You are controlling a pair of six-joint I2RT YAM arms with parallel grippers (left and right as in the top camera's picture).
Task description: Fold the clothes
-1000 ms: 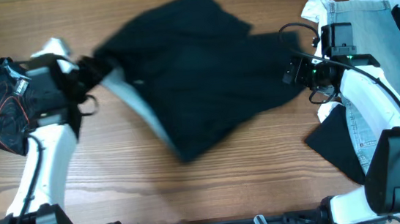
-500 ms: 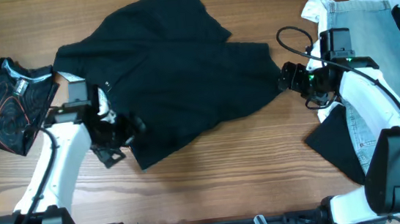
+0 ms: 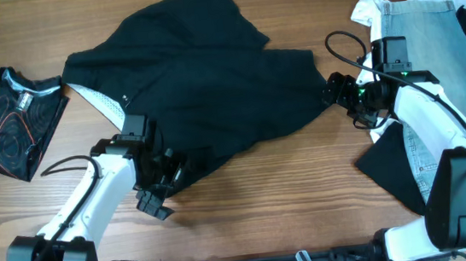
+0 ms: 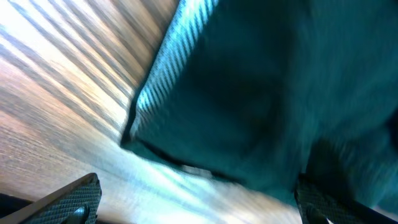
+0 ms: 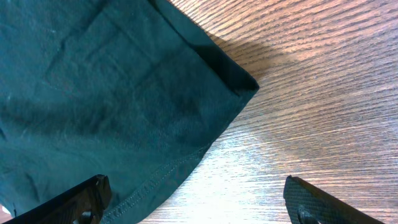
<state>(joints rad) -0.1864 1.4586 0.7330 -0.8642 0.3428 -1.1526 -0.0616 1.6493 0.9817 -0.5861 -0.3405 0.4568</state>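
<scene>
My left gripper (image 4: 204,202): jaws wide apart, nothing between them. The near hem of the black shirt (image 3: 211,81) lies just ahead on the wood table (image 3: 291,202). The view is blurred, so I can't tell if a fingertip touches cloth.

My right gripper (image 5: 208,202): jaws also wide apart, holding nothing. The shirt's right corner lies flat just ahead of them.

The shirt is mid-table, spread but rumpled, widest left to right, with one point toward the far edge. A pale mesh lining (image 3: 98,105) shows at its left edge.

The black red-lined top (image 3: 10,126) is far left, apart from the shirt. The small tag (image 3: 21,100) on it is too small to read.

Light-blue jeans (image 3: 430,43) and white cloth (image 3: 371,10) are piled at far right, beyond my right arm.
</scene>
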